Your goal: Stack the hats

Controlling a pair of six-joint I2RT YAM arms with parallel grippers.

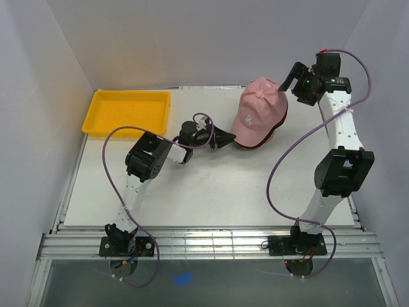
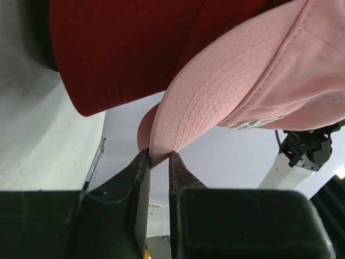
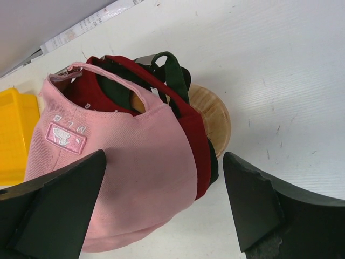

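The pink hat [image 1: 259,112] with a white logo sits on top of a pile of hats on the wooden stand [image 3: 213,116]. Under it lie the dark red hat [image 3: 197,145] and the dark green hat [image 3: 172,70]; a black edge shows below them. My left gripper [image 1: 220,137] is shut on the tip of the pink hat's brim [image 2: 178,124], seen in the left wrist view between the fingertips [image 2: 159,159]. The dark red hat [image 2: 118,48] lies just behind it. My right gripper [image 1: 293,78] is open and empty, raised above and right of the pile; the pink hat [image 3: 124,178] lies below its jaws [image 3: 164,159].
A yellow tray [image 1: 126,113] stands at the back left of the white table [image 1: 211,192], also in the right wrist view [image 3: 13,129]. Grey walls close in the back and both sides. The rail runs along the near edge.
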